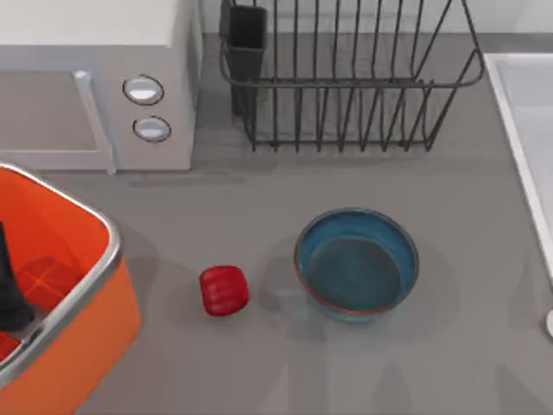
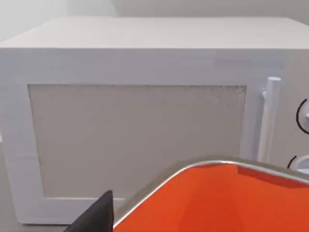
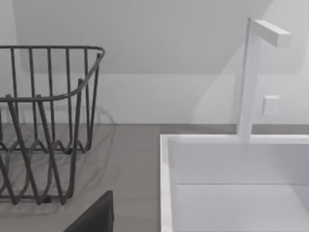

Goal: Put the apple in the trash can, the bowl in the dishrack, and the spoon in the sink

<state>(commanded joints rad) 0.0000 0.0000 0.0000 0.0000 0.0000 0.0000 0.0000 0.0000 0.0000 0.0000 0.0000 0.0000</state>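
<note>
The red apple (image 1: 224,290) lies on the grey table just left of the blue bowl (image 1: 356,264), which stands upright and empty near the middle. The orange trash can (image 1: 82,298) with its silver rim sits at the front left, its rim also in the left wrist view (image 2: 193,166). My left gripper (image 1: 10,294) hangs over the can's inside, well left of the apple. The wire dishrack (image 1: 346,86) stands at the back. The white sink (image 1: 527,130) runs along the right edge. A pale rounded end of the spoon (image 1: 549,322) peeks in at the right edge. My right gripper (image 3: 94,215) is near the sink (image 3: 231,183) and dishrack (image 3: 43,125).
A white microwave (image 1: 95,78) with two round knobs fills the back left, directly behind the trash can. A black utensil cup (image 1: 244,43) hangs at the dishrack's left corner. A white faucet (image 3: 248,77) rises behind the sink. Open table lies in front of the bowl.
</note>
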